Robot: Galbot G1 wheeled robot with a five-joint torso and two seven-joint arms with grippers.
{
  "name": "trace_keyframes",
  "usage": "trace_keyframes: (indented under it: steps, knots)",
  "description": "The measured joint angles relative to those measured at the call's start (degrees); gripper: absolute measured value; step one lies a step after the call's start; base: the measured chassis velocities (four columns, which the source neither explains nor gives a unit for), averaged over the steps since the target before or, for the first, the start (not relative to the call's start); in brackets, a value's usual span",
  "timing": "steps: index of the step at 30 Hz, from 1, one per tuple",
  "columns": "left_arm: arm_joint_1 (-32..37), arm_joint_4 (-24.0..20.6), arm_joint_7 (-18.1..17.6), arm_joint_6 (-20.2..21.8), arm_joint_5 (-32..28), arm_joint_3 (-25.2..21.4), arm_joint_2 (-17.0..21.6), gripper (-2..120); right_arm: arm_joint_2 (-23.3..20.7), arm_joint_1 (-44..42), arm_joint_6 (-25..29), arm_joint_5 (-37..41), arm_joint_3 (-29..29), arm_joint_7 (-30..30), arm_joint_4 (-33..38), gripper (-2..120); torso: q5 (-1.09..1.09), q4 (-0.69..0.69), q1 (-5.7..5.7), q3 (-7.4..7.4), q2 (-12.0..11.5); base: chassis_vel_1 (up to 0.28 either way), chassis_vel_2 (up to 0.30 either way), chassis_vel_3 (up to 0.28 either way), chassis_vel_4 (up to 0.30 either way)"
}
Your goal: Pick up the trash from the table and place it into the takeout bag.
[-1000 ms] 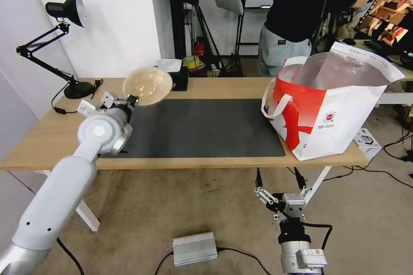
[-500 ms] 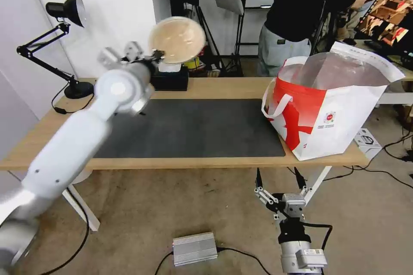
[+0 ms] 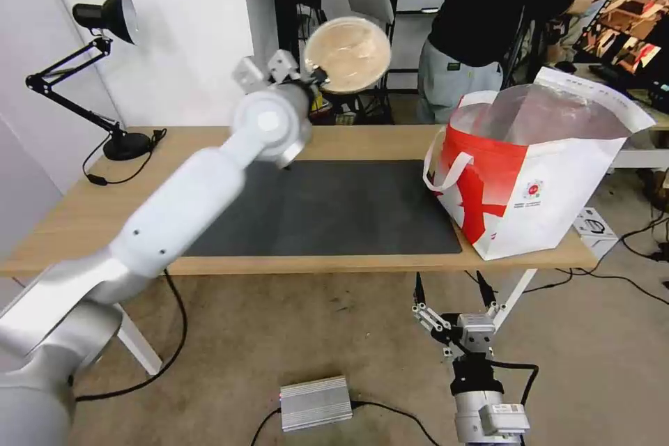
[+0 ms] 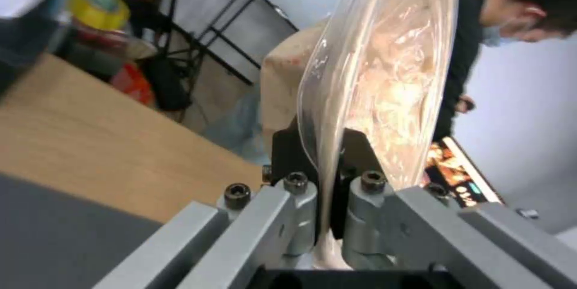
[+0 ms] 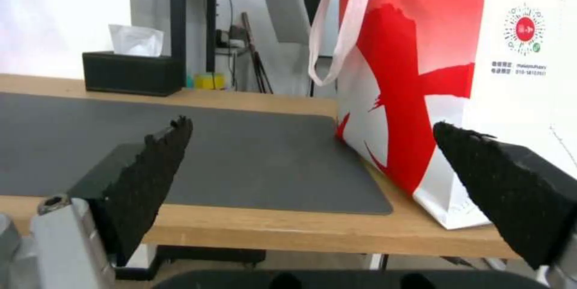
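Your left gripper [image 3: 315,74] is pinched tight on the rim of the bowl [image 3: 347,54], fingers [image 4: 300,176] closed on either side of the thin wall, and it carries the bowl high over the far edge of the worktop [image 3: 83,216]. The bowl stands on edge, its open face turned toward you in the head view, so its flat plane is near vertical, not level. What matters for the coming move is the bag [image 3: 529,174]: taken from the bowl, its foil-lined mouth lies at about 4 o'clock in the head view, lower and well apart, at the right end of the worktop. The mouth gapes upward and is wide, so I judge the bowl must travel rightward, clear the near wall and strap, and arrive above the opening before you let go. The left arm is the one to do it; it already has the load. Your right gripper [image 3: 451,306] hangs parked below the worktop's front edge, at roughly 8 o'clock from the bag, fingers [image 5: 150,162] spread wide and holding nothing.
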Motion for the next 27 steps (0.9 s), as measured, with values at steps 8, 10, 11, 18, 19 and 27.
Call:
trace_keyframes:
  steps: [8,10,11,18,19,27]
  knots:
    - [-3.36,7.08,4.3,-0.95,0.5,3.22,-6.65,0,0.0,0.0,0.0,0.0,0.0,0.0,0.0,100,0.0,0.0,0.0,0.0,0.0,0.0,0.0,0.0,0.0]
    - [-3.5,7.8,4.73,-0.96,0.69,3.38,-7.48,0,0.0,0.0,0.0,0.0,0.0,0.0,0.0,100,0.0,0.0,0.0,0.0,0.0,0.0,0.0,0.0,0.0]
    - [-3.55,8.18,4.94,-0.97,0.82,3.48,-7.98,0,0.0,-0.01,0.0,0.0,0.0,0.0,0.0,100,0.0,0.0,0.0,0.0,0.0,0.0,0.0,0.0,0.0]
    - [-5.06,13.76,7.77,-0.07,1.7,4.4,-14.61,0,0.0,0.0,0.0,0.0,0.0,0.0,0.0,100,0.0,0.0,0.0,-0.01,0.01,0.0,0.0,0.0,0.0]
    - [-5.06,13.76,7.77,-0.07,1.7,4.4,-14.61,0,0.0,0.0,0.0,0.0,0.0,0.0,0.0,100,0.0,0.0,0.0,-0.01,0.01,0.0,0.0,0.0,0.0]
    - [-6.64,17.77,10.76,0.54,2.18,6.85,-18.99,0,0.0,0.0,0.0,0.0,0.0,0.0,0.0,100,0.0,-0.01,0.0,-0.01,0.01,0.0,0.0,0.0,0.0]
